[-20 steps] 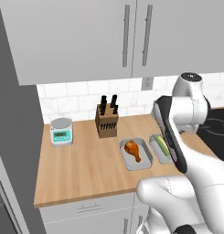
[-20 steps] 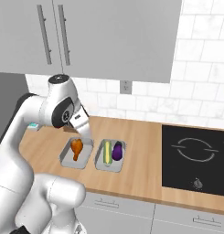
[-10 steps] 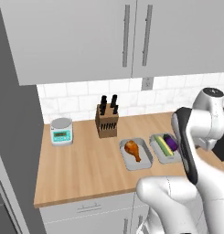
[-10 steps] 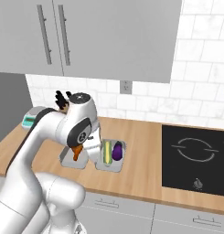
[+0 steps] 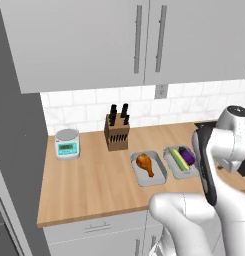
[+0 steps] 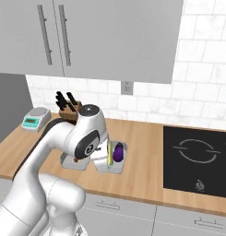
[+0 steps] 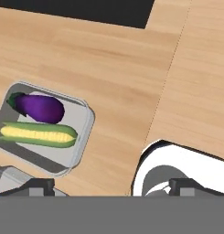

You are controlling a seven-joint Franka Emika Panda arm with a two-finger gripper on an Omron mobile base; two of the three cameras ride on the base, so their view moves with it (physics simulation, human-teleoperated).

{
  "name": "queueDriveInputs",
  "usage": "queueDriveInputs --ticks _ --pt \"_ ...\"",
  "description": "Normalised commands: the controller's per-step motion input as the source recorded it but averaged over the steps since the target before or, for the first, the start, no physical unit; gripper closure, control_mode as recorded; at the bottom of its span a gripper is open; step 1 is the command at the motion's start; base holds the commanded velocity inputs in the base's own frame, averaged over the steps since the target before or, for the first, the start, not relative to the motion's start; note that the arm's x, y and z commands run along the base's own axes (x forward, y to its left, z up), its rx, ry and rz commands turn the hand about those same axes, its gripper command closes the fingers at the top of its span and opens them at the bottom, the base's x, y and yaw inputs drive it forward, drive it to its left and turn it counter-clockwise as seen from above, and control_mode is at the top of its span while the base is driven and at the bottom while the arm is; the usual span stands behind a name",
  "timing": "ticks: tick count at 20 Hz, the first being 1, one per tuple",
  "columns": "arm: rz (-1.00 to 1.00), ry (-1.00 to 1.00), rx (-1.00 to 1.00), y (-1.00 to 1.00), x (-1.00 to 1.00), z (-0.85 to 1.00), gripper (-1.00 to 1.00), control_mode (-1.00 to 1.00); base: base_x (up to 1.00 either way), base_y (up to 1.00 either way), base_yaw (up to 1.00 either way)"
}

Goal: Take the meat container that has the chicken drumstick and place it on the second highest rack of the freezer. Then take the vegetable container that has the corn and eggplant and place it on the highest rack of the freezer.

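Note:
The chicken drumstick (image 5: pixel 146 164) lies in its grey meat container (image 5: pixel 157 176) on the wooden counter. Right beside it stands the vegetable container (image 5: pixel 169 155) holding the corn (image 5: pixel 177 160) and the eggplant (image 5: pixel 186 155). In the hand view that container (image 7: pixel 84 130) sits at lower left, with the eggplant (image 7: pixel 38 106) beside the corn (image 7: pixel 38 134). My gripper (image 7: pixel 111 188) hangs above bare counter to the side of it, open, nothing between its tips. My arm hides most of the meat container (image 6: pixel 68 162) in the right base view. The freezer (image 5: pixel 14 140) is a dark slab at far left; its racks are hidden.
A knife block (image 5: pixel 117 132) and a small kitchen scale (image 5: pixel 67 144) stand against the tiled back wall. The black cooktop (image 6: pixel 197 159) lies to the right of the containers. Grey upper cabinets (image 5: pixel 134 40) hang over the counter.
My arm has swung rightward and lower over the containers. It uncovered the vegetable container in the left base view and covered the drumstick in the right base view. The containers stayed put.

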Motion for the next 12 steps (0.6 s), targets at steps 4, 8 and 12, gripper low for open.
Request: queueDriveInputs --ticks 4,8,12 --pt "0.00 0.00 0.05 0.10 0.00 -0.54 -1.00 -1.00 0.00 0.00 0.00" --pt "0.00 0.04 0.03 0.18 0.04 -0.41 -1.00 -1.00 0.00 0.00 0.00" --pt "0.00 0.05 0.00 0.01 0.10 -0.22 -1.00 -1.00 0.00 0.00 0.00"
